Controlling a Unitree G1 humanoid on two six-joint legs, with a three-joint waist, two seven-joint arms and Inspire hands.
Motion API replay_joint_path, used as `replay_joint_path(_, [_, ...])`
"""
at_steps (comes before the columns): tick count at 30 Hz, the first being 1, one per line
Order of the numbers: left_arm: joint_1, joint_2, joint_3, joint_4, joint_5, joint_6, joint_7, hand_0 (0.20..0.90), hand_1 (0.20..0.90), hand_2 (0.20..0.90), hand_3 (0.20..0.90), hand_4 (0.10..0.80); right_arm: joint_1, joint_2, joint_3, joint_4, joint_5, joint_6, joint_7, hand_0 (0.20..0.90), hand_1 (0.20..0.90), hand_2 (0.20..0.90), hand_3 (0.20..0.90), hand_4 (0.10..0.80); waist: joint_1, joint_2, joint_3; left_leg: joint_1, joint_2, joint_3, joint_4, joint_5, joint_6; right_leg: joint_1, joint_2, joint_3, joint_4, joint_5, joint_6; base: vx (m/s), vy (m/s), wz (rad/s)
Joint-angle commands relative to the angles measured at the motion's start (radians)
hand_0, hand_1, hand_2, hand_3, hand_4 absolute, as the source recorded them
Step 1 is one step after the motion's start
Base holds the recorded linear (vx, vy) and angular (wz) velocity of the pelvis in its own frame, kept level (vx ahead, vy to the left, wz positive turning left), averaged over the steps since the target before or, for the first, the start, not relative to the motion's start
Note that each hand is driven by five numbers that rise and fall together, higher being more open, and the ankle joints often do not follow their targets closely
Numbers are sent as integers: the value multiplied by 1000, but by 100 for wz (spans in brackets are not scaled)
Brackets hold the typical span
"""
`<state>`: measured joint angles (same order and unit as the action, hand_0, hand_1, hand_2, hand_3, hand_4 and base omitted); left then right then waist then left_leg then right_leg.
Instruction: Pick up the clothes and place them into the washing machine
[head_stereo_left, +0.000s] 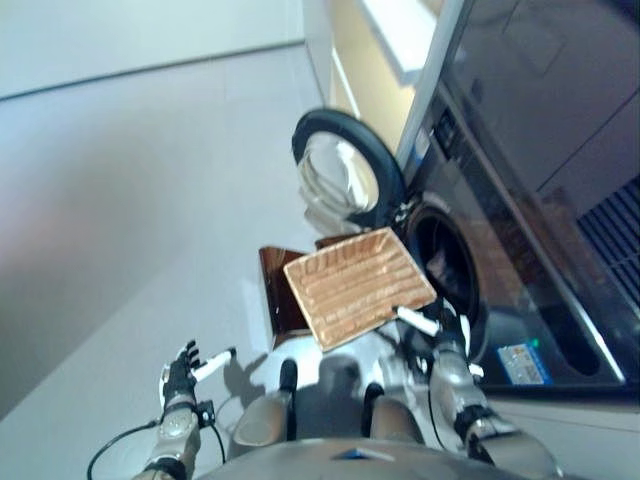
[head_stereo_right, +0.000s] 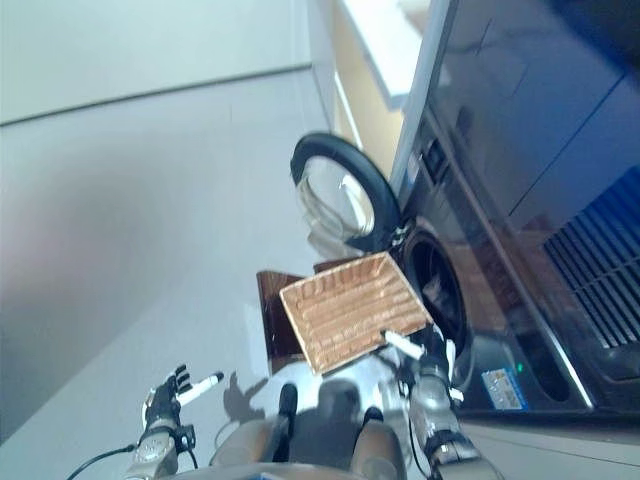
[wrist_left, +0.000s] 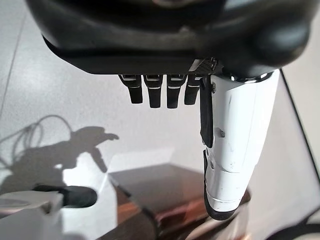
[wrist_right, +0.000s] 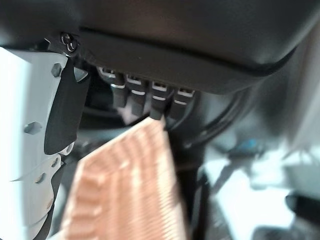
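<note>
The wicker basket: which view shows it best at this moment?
The left eye view: the whole wicker basket shows, empty, beside the washing machine's open door. The right eye view shows much the same. The right wrist view shows only part of it beyond the right hand; the left wrist view shows none.
</note>
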<state>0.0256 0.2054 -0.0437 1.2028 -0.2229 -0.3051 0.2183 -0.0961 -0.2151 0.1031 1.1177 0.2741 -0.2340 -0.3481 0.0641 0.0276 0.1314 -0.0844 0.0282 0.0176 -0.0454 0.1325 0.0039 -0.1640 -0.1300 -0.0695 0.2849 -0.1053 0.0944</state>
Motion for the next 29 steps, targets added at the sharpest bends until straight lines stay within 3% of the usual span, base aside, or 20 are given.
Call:
replay_joint_path(1, [-28, 25, 15, 30, 94, -20, 0, 900, 900, 900, 900, 800, 45, -43, 70, 9, -287, 26, -34, 900, 900, 900, 900, 800, -23, -21, -84, 28, -9, 47, 12, -75, -63, 119, -18, -2, -265, 148, 45, 35, 29, -25])
replay_joint_path(10, [-3, -15, -64, 82, 255, 34, -52, 900, 900, 900, 900, 800, 161, -3, 177, 258, -575, 143, 2, 900, 900, 900, 900, 800, -47, -43, -123, 135, 3, 54, 11, -103, -54, 217, -7, 6, -249, 115, 39, 45, -7, -17])
replay_joint_path(15, [12, -30, -96, 104, 295, 56, -97, 900, 900, 900, 900, 800, 147, 1, 126, 320, -519, 156, 39, 900, 900, 900, 900, 800, -51, -43, -149, 178, 12, 49, 10, -119, -53, 261, -4, -2, -255, 102, 38, 54, -4, 11])
replay_joint_path(29, [13, -68, -169, 58, 253, 67, -138, 900, 900, 900, 900, 800, 37, -7, 143, 375, -507, 198, 60, 900, 900, 900, 900, 800, -31, -12, -173, 194, 10, 34, 0, -123, -53, 287, -11, -18, -271, 94, 36, 5, 8, 5])
